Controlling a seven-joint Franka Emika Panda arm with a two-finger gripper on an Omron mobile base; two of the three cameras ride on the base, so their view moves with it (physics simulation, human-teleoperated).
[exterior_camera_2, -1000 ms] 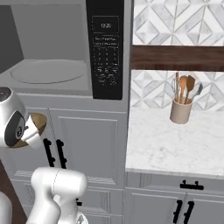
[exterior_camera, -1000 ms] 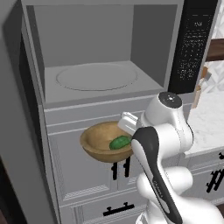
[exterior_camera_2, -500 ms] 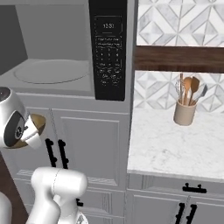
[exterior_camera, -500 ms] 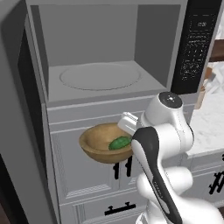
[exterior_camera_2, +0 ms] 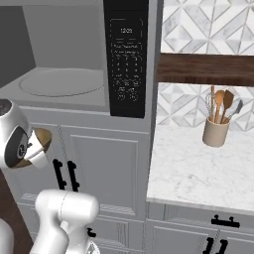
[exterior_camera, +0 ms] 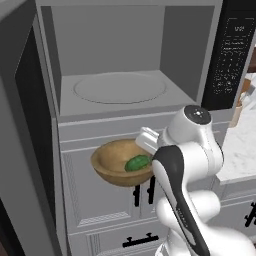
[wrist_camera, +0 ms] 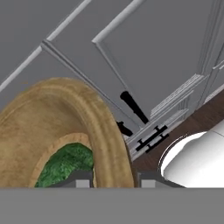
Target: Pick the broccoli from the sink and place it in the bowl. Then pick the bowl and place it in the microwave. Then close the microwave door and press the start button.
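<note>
Your pincer (wrist_camera: 109, 181) is pinched on the rim of the bowl (exterior_camera: 121, 162), one finger inside and one outside, as the hand view shows. You are holding the bowl in the air in front of the grey cabinet doors (exterior_camera: 100, 195), below the open microwave (exterior_camera: 125, 70), with the broccoli (exterior_camera: 137, 162) lying in its hollow.

That puts you in the second step, by my reading: broccoli is loaded, the bowl is lifted but not yet inside. Next you need to raise it above the lip of the cavity and carry it forward onto the turntable (exterior_camera: 120, 89), keeping it level so the lumpy green piece does not roll out.

The bowl is wide, shallow, light brown wood with visible grain and a thick rounded rim. Inside the microwave the walls are pale grey and flat, and the turntable is a smooth round disc. The microwave door (exterior_camera: 22, 145) hangs swung out at the left. At the right sits the black keypad panel (exterior_camera_2: 126, 57), beyond it a marble counter (exterior_camera_2: 198, 171) with a utensil holder (exterior_camera_2: 216, 133).
</note>
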